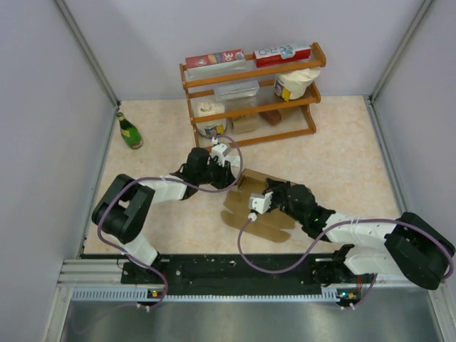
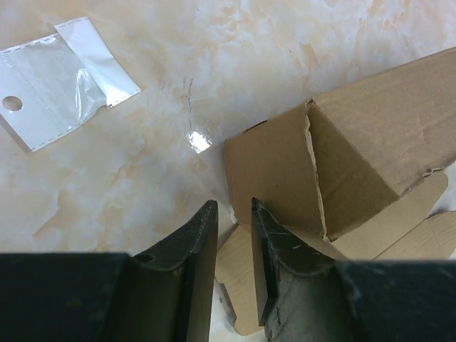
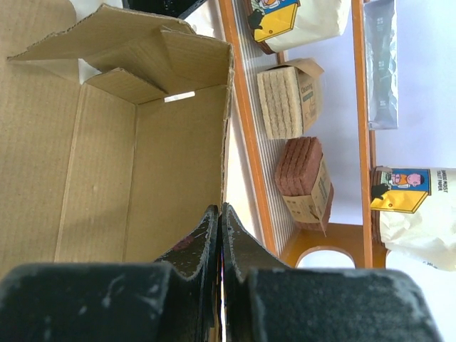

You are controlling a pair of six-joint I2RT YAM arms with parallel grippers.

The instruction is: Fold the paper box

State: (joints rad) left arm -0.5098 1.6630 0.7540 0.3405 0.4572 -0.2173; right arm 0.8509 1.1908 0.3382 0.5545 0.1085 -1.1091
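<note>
Top view: left red carton (image 1: pixel 214 58) on top shelf of wooden rack (image 1: pixel 249 74) shows "30"; right red carton (image 1: pixel 283 53) lettering too small. Right wrist view: bag label (image 3: pixel 410 189) print illegible

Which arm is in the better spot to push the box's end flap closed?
Probably left. The left fingers are apart and empty, right beside the end flap of the box. The right fingers are shut on its side wall, seemingly steadying it.

Top external: high above paper box (image 1: pixel 274 224), facing down
Left wrist: close, outside its corner
Right wrist: close, facing inside
Shared: paper box
</note>
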